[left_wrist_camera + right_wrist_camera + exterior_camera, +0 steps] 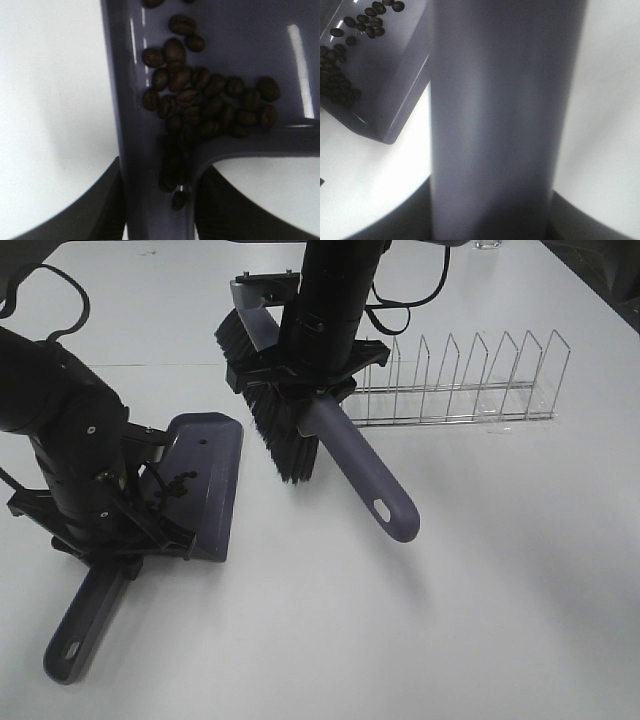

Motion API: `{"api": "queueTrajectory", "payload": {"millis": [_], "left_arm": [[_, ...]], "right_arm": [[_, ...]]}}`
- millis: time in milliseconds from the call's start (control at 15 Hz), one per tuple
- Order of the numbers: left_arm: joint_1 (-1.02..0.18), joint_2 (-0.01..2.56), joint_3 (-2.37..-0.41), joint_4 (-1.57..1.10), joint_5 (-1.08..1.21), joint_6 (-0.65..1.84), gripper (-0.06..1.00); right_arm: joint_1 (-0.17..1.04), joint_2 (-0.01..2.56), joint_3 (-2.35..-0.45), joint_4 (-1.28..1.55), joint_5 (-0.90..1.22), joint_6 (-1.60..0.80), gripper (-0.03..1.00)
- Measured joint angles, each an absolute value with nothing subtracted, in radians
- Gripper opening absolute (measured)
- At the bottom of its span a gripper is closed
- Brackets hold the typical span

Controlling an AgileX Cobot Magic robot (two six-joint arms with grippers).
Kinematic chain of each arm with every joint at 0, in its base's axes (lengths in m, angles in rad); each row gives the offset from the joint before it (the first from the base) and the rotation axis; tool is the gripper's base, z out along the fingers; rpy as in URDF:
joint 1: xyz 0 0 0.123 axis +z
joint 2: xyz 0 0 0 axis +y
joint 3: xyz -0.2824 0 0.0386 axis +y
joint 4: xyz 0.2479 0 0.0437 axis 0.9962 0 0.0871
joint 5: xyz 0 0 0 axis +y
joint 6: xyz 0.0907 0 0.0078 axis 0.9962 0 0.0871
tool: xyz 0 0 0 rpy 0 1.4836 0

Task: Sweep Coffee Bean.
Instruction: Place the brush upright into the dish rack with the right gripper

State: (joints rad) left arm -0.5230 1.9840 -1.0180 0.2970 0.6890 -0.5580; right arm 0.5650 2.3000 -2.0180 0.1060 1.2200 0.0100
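Observation:
The coffee beans lie heaped inside the purple-grey dustpan, which rests on the white table at the left. In the left wrist view the beans crowd the pan's back corner where the handle starts. My left gripper is shut on the dustpan's handle. My right gripper is shut on the brush handle, holding the brush tilted with its black bristles just right of the pan's mouth. The right wrist view shows the brush handle close up and the dustpan with beans beyond it.
A clear wire-and-plastic dish rack stands behind the brush at the right. The white table stretches to the front and right. Cables trail at the far left and at the back.

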Motion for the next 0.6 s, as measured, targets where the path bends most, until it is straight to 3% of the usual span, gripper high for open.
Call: {"api": "queueTrajectory", "payload": {"millis": [267,600], "left_arm": [[-0.523,1.984,-1.018,0.281,0.702,-0.542,0.34],[-0.523,1.984,-1.019,0.27,0.707,-0.539,0.34]], "right_arm": [[0.547,2.151,-1.827,0.07,1.22,0.01,0.29],[0.325,1.97,-1.48,0.062,1.222,0.006,0.29]]}}
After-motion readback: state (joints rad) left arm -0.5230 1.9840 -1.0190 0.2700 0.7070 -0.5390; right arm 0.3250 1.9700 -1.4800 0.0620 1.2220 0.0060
